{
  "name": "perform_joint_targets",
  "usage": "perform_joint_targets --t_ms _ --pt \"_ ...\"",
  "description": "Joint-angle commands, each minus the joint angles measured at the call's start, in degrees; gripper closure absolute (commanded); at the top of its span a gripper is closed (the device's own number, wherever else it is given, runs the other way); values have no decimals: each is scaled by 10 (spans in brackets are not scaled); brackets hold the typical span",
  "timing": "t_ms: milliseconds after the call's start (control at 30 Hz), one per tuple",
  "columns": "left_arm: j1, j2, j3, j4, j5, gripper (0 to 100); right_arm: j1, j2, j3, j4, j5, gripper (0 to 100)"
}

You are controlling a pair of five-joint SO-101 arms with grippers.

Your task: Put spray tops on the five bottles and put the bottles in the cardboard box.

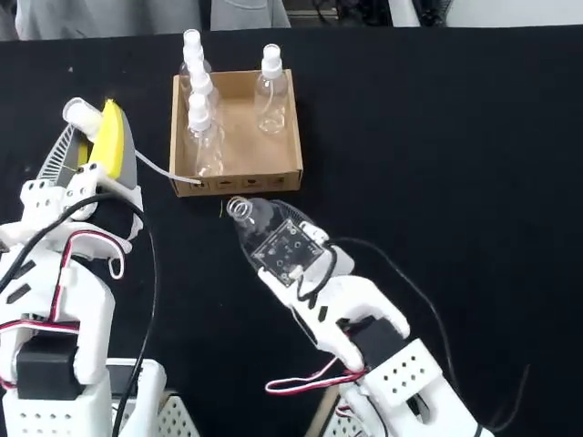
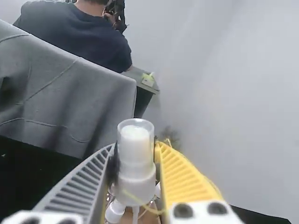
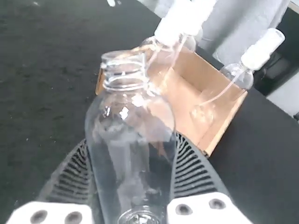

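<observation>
— What does our left gripper (image 2: 135, 145) hold?
— It is clenched on one white spray top (image 2: 135, 163), a finger on each side, near the left edge of the surface (image 1: 455, 137). The top's thin tube (image 1: 168, 171) runs toward the cardboard box (image 1: 237, 182).
— And our right gripper (image 3: 133, 140)?
— It is clamped around a clear bottle (image 3: 131, 163) with a bare threaded neck. We see the neck pointing at the box's near wall, around the middle of the surface.
— How many do we count?
— Five bottles: this open one and four capped bottles (image 1: 271, 96) standing in the box, by the surface's far edge. Three line the box's left wall and one stands near its far right corner. Five spray tops altogether.
</observation>
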Motion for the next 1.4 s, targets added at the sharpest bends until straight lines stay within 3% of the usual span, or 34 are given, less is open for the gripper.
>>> perform_joint_targets --t_ms 0,267,433,767,1367 --pt "11 -6 -14 -9 6 968 -11 -22 -4 -23 9 986" --pt "48 -6 -18 -9 2 967 -11 -18 -2 -36 10 986" --pt "64 -7 -23 -7 -13 967 -34 -22 7 -37 53 986" --pt "64 -7 -106 113 -11 967 -39 -22 39 -97 56 986" --pt "64 -7 -65 113 -11 970 -63 -21 45 -101 56 986"
